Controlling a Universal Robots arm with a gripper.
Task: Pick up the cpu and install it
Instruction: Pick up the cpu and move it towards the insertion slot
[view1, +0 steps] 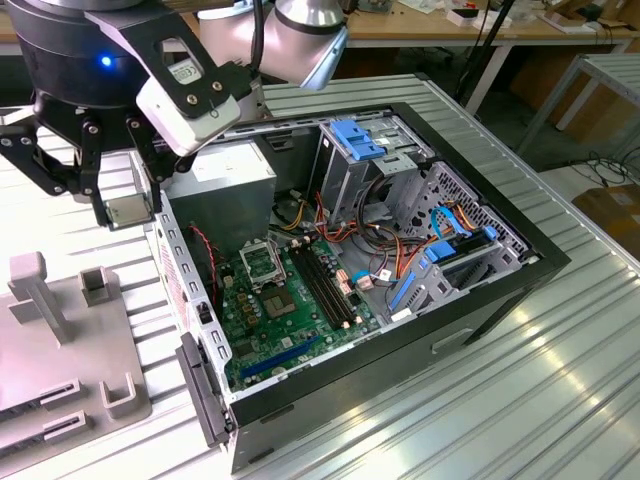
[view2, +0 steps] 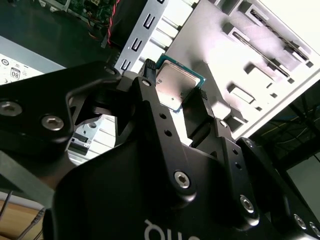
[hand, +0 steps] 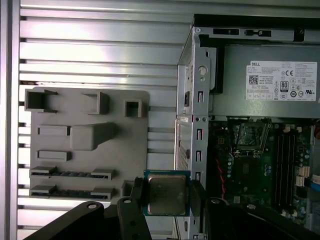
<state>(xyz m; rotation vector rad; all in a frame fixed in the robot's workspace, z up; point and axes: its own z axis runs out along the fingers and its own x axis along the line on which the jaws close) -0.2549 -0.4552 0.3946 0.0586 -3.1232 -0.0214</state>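
Pincer (hand: 167, 196) tight on opposite edges of the cpu (hand: 166, 192), just outside the case wall (hand: 192, 125), socket (hand: 248, 135) well apart.

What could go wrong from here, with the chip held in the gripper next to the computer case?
1. The gripper pinches the chip only by two opposite edges, so it may slip or tilt.
2. The chip hangs outside the computer case, close to its metal side wall; a low path could clip it.
3. The socket sits beside the grey power supply and a red wire, probably leaving the gripper little room.
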